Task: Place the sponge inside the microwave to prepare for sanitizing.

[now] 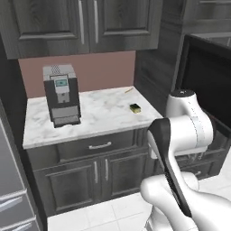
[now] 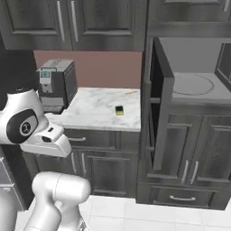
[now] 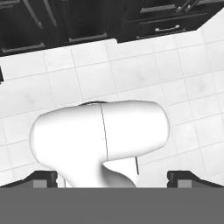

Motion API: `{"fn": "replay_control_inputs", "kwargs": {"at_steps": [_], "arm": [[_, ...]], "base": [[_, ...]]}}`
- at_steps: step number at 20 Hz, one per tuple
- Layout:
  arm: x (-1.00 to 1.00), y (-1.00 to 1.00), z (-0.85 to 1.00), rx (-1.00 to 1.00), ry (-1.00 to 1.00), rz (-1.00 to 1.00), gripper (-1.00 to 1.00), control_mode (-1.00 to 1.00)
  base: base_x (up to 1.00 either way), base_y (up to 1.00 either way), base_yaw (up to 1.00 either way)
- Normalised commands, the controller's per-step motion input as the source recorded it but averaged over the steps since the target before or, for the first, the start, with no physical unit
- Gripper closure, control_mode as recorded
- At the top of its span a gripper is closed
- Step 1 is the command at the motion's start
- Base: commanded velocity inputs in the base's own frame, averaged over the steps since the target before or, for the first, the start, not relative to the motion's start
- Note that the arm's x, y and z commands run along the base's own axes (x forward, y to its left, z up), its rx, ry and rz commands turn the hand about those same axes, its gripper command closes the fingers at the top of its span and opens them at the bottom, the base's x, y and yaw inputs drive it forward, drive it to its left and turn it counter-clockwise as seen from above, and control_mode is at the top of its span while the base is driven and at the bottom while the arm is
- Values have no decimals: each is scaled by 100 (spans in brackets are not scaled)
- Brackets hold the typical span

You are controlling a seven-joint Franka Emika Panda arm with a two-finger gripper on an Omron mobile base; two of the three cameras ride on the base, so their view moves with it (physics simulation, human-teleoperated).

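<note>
The sponge is lying untouched on the marble worktop, near its right edge and well apart from the coffee machine. The microwave is standing with its door swung open, presumably so the sponge can go straight in. The end effector is pointing down at the floor, fingertips spread wide and gripping nothing.

The sponge is coloured dark green over yellow. The surface is veined white-grey marble. The microwave is dark grey, its interior light grey. The backsplash is dusty pink.
</note>
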Motion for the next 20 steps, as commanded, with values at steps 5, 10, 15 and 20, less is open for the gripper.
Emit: {"fn": "replay_control_inputs", "kwargs": {"at_steps": [5, 10, 15, 20], "arm": [[0, 0, 0, 0, 0, 0, -100, 100], [0, 0, 0, 0, 0, 0, -100, 100], [0, 0, 0, 0, 0, 0, -100, 100], [0, 0, 0, 0, 0, 0, -100, 100]], "base": [[79, 8, 0], [73, 11, 0], [60, 0, 0], [58, 0, 0]]}}
